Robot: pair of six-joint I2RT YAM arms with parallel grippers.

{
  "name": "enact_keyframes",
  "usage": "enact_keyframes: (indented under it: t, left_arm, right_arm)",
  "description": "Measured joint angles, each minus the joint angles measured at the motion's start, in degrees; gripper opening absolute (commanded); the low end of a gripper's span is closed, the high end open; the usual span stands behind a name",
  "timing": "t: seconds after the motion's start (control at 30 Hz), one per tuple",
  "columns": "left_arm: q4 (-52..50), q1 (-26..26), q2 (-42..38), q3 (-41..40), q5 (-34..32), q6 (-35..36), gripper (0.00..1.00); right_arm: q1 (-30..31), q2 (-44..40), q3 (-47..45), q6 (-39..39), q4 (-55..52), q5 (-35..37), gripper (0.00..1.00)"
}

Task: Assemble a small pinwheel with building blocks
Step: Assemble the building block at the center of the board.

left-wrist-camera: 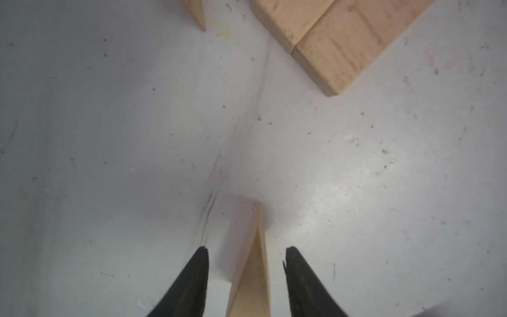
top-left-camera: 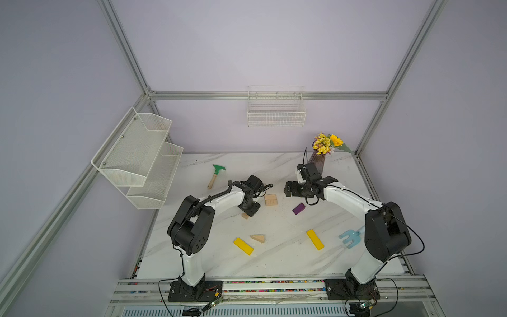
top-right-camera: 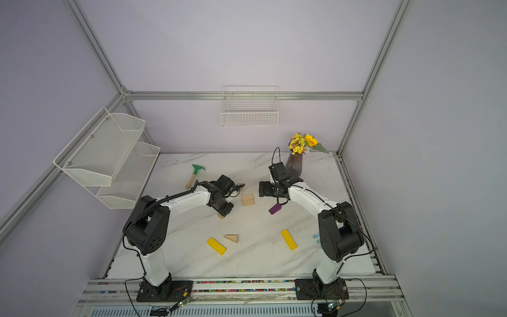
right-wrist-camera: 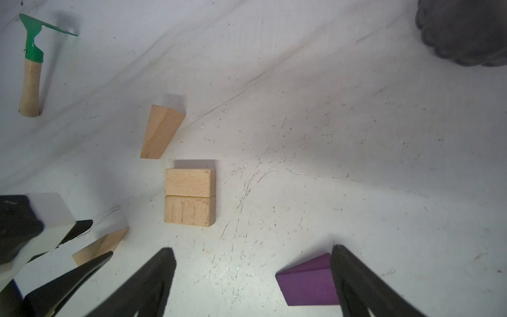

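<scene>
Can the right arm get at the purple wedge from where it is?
Probably yes. The right gripper hangs open close by the purple wedge, and nothing covers or crowds it.

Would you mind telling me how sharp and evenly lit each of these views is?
Both top views: soft, even light, only faint shadows on the table. Left wrist view: the tan wedge, very close, is blurred, with a dim shadow pooled around it. Right wrist view: the tan blocks are sharp with short shadows; the vase is dark and soft.
</scene>
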Motion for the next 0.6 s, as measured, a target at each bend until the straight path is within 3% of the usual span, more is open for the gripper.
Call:
enact_keyframes:
  t: [0.33, 0.6]
  left_arm:
    - [0.0, 0.0, 3.06, 0.81, -0.48, 4.07, 0.08]
    - [-0.22, -0.44, 5.64, 4.9, 1.95, 10.6, 0.0]
  right_arm:
    - [-0.17, 0.0, -1.55, -0.02, 0.44, -0.13, 0.92]
    - [-0.55, 0.0, -1.99, 0.02, 1.25, -0.13, 0.92]
